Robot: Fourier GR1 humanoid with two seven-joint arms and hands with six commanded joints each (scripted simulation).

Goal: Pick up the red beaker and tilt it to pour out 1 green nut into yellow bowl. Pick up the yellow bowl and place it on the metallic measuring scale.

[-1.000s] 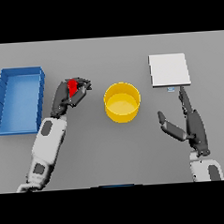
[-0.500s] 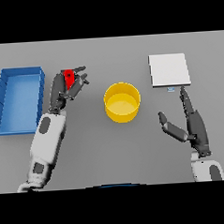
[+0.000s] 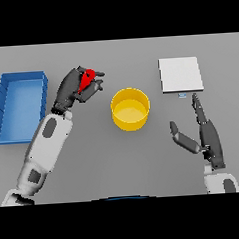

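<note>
**Red beaker held beside the yellow bowl**

The red beaker (image 3: 88,79) is being gripped in the left hand (image 3: 74,88), whose fingers and thumb are being curled round it. The beaker is being held tilted, to the left of the yellow bowl (image 3: 130,109) and apart from it, between the bowl and the blue tray (image 3: 20,104). Only part of the beaker is being shown, the rest being covered by the fingers; whether a green nut is inside it cannot be told.

The bowl is being left upright near the middle of the grey table (image 3: 117,56), and its inside is being shown as plain yellow. The measuring scale (image 3: 180,74), a flat pale square plate, is lying at the far right, well apart from the bowl.

The right hand (image 3: 206,136) is being kept over the table near the right edge, below the scale, with its fingers straight and its thumb spread, nothing being held in it.

The table is being seen as a plain, even grey surface filling the whole view; nothing of the room beyond it is being shown.
</note>
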